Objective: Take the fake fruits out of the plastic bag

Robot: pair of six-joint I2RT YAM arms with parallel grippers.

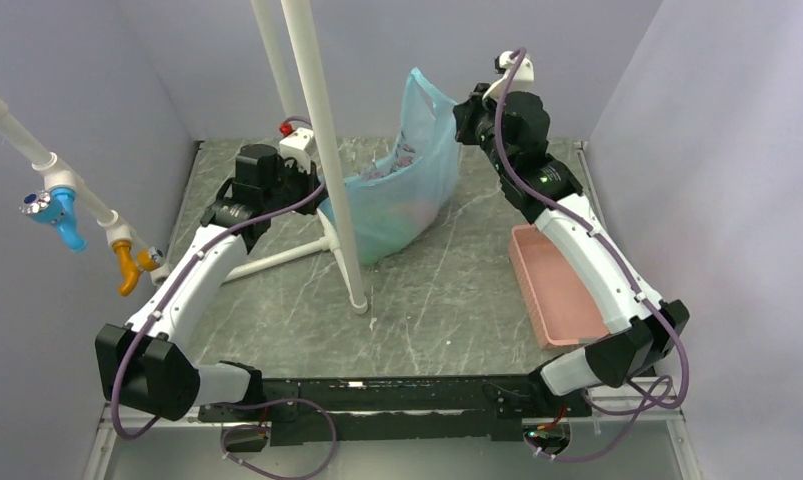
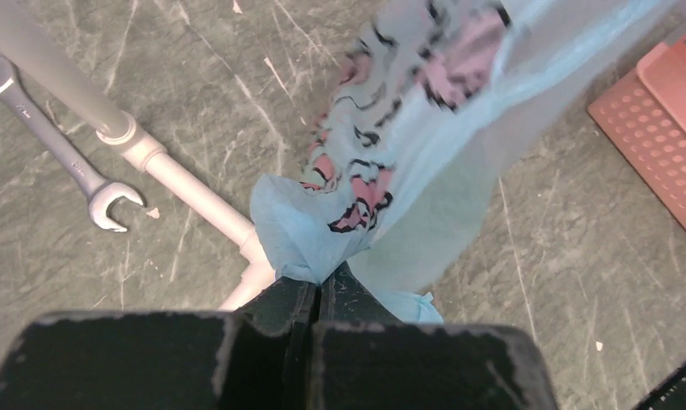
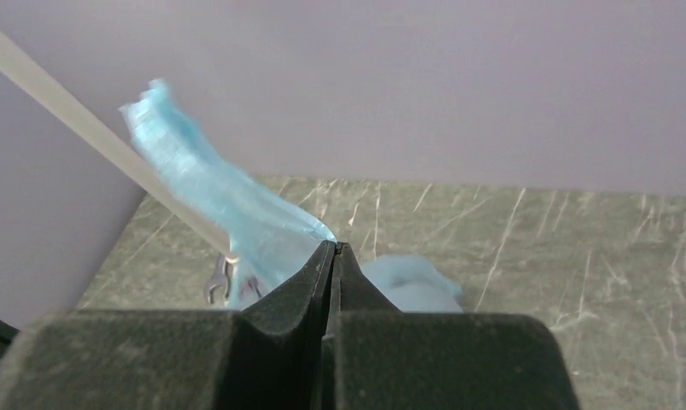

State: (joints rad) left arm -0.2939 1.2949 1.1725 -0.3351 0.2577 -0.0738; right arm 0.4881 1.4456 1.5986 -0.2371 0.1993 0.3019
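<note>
Plastic bag [image 1: 397,205] hangs over the far middle of the table [image 1: 447,300], sagging between both arms. Left gripper [image 2: 319,278] is clenched on its left corner; right gripper [image 3: 333,254] pinches its raised right end. Pink tray [image 1: 552,290] lies right.

thin translucent light blue-green plastic bag [image 1: 402,195]: 1 | flat pink perforated plastic tray [image 1: 555,290]: 1 | grey metal open-end wrench [image 2: 55,143]: 1 | black two-finger grippers: 2, left gripper [image 2: 320,278] and right gripper [image 3: 334,252] | fake fruits: hidden in bag, count cannot be told
</note>
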